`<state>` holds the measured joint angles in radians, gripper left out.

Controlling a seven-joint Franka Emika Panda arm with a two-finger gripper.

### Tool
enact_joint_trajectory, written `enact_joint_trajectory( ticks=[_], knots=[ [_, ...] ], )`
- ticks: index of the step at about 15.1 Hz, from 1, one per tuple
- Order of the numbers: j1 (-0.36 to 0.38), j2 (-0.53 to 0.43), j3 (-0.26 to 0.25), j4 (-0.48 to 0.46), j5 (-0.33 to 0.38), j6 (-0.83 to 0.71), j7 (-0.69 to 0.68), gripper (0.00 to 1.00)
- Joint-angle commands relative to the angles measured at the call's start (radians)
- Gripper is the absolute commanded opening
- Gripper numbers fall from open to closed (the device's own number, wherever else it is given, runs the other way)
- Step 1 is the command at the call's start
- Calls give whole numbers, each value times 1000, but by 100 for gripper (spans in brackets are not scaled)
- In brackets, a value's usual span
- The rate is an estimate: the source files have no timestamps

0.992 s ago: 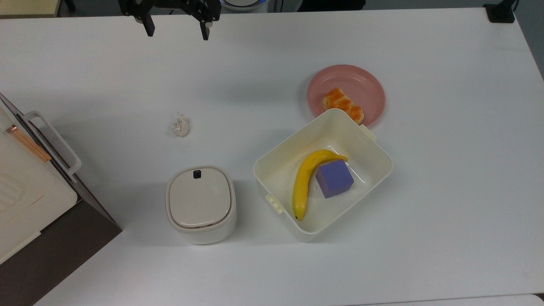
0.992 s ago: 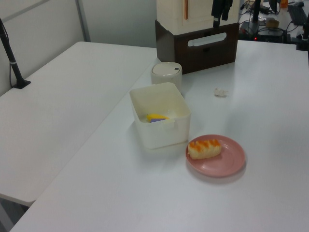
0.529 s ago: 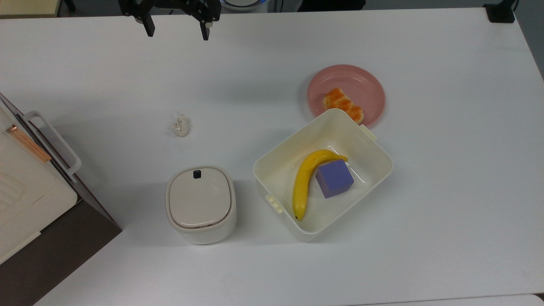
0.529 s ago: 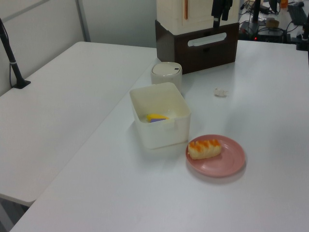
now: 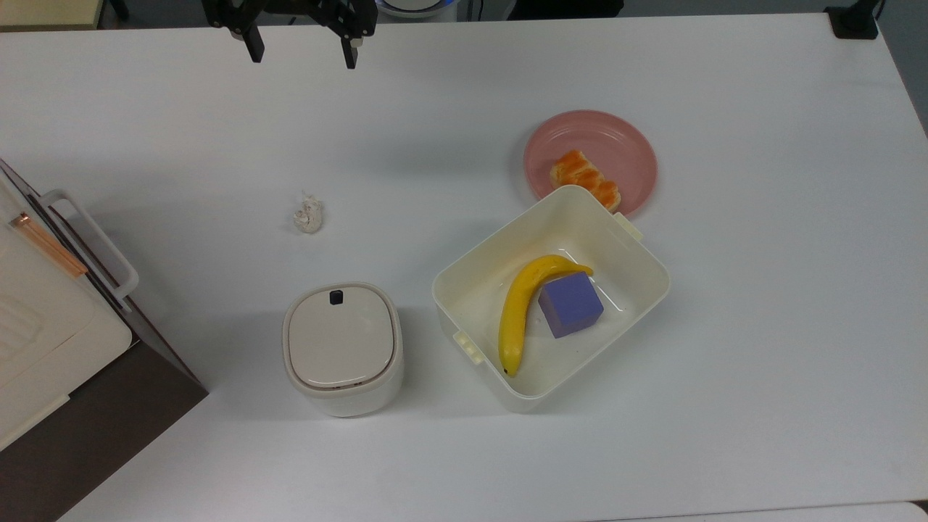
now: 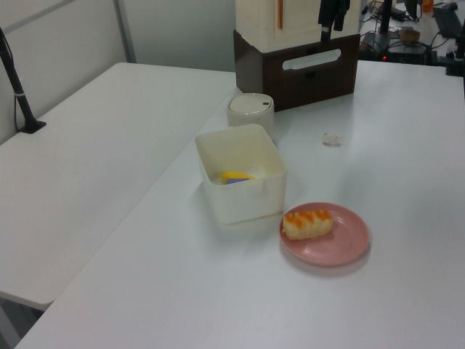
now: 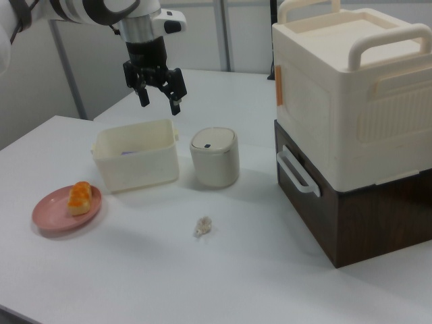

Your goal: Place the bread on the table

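The bread (image 5: 584, 179) lies on a round pink plate (image 5: 631, 145), on the part of the plate nearest a cream open box (image 5: 623, 250). In the top view the box's rim overlaps the plate's lower edge and one end of the bread sits right by that rim. In the left view the bread (image 6: 308, 223) rests on the left half of the plate (image 6: 341, 247), its glossy orange top facing up.

The gripper (image 5: 302, 56) hangs above the table (image 5: 761, 290) near the far edge at the top view's upper left, well apart from the bread. Its two black fingers (image 5: 253, 45) are spread wide apart with nothing between them. In the right view the gripper (image 7: 159, 100) points downward, held high over the table in front of the box (image 7: 135, 162), while the bread (image 7: 79, 197) sits on the plate (image 7: 50, 217) toward the right view's lower left.

Inside the box lie a yellow banana (image 5: 522, 308) and a purple block (image 5: 570, 304), touching each other. A lidded cream canister (image 5: 342, 348) stands just beside the box. A small whitish wad (image 5: 309, 214) lies on the bare table between the gripper and the canister. A cream case on a dark brown base (image 7: 351, 135) stands at the table's end.
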<state>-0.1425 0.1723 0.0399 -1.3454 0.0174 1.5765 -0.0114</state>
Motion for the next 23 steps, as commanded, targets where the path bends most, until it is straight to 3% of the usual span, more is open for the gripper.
enact_joint_trajectory(
  ticks=[1,23],
  knots=[
    [20,-31,-23,-37,16,16,16,100],
    [20,-30,-15,-41,10,-9,4,100]
  ],
)
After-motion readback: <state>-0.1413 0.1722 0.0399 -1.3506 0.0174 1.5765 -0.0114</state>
